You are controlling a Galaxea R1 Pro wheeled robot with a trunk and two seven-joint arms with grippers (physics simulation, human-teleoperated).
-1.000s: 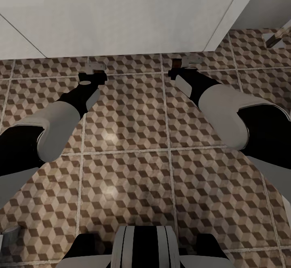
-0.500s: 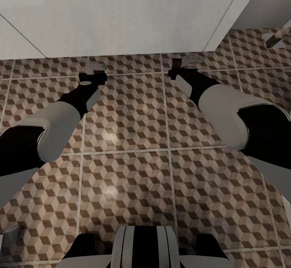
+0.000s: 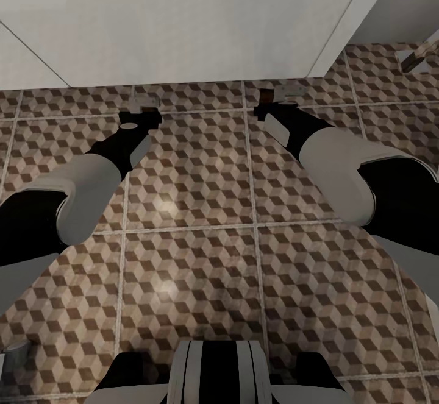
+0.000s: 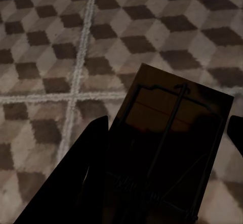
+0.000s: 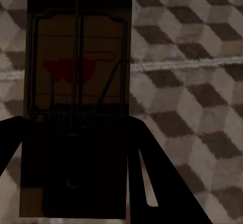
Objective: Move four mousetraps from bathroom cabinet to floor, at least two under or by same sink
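In the left wrist view a dark brown mousetrap [image 4: 172, 112] with wire parts lies between the dark fingers of my left gripper [image 4: 167, 127], just above the cube-patterned bathroom floor [image 4: 45, 41]. The right wrist view has a second mousetrap [image 5: 81, 57], with a red mark on its board, held in my right gripper [image 5: 76, 127]. From the head camera, my left gripper [image 3: 145, 102] and right gripper [image 3: 277, 94] reach low over the floor [image 3: 189, 178], close to the foot of a white unit. I cannot tell whether either trap touches the tiles. The cabinet is in view.
The white unit [image 3: 183, 20] spans the far side, its base edge just beyond both grippers. A metal fitting [image 3: 414, 56] shows at the far right. A small grey object [image 3: 15, 352] sits at the near left. My own base [image 3: 213, 373] is at the near edge.
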